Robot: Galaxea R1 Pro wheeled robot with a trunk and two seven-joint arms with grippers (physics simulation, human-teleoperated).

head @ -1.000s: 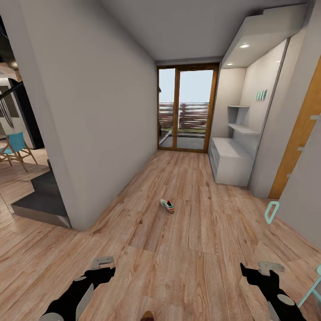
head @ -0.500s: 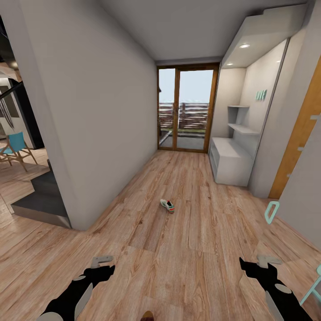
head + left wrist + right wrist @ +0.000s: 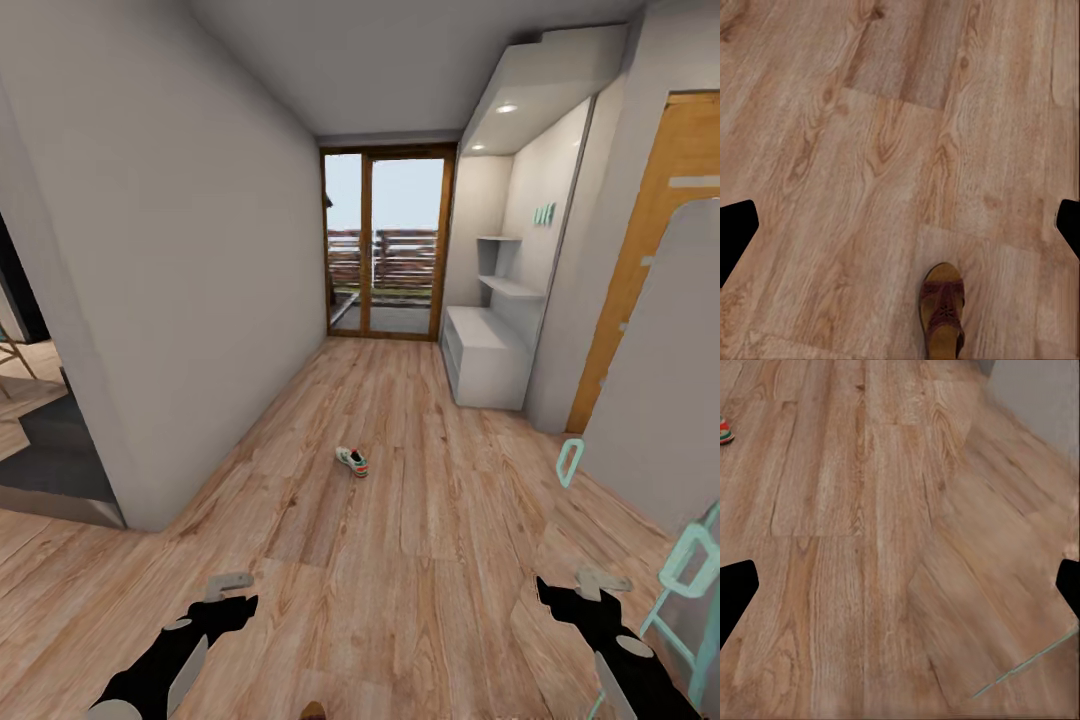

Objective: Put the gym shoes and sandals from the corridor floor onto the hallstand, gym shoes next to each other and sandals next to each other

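Gym shoe (image 3: 351, 461) on corridor floor (image 3: 440, 500), sandal (image 3: 942, 311) nearby

1. One gym shoe (image 3: 351, 461) lies alone on the corridor floor (image 3: 420, 520), mid-corridor, well short of the hallstand (image 3: 485, 365).
2. Hallstand stands against the right wall, near the glass door (image 3: 385, 245) at the far end; wall shelves above it.
3. Left gripper (image 3: 232, 596) and right gripper (image 3: 570, 597) hang low over bare floor, well apart, nothing between the fingers.
4. Sandal (image 3: 314, 711) tip pokes in at the bottom edge, between the arms.
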